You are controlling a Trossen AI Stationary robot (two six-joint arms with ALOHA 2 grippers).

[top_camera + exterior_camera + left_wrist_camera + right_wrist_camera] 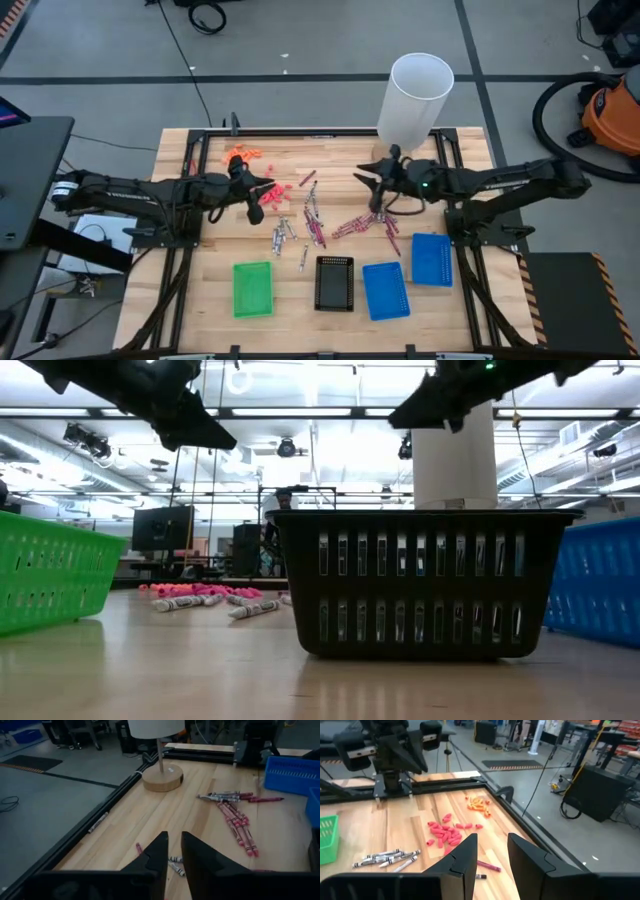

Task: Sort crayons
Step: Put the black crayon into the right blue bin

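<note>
the left gripper point(173, 851) hovered with fingers slightly apart, empty, above maroon crayons point(239, 822). the right gripper point(491, 851), jaws apart, hung over pink crayons point(445, 834). all but the left wrist view showed the green tray point(252, 288).

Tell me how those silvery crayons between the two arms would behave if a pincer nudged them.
The silver crayons are thin round sticks lying flat on smooth wood, so they would probably roll or scatter. They look small and light, likely stiff. A few lie side by side, so one push may shift several.

Two dark arms w/ black cables; left arm point(130, 190) has white band, wedge-shaped jaws
</note>
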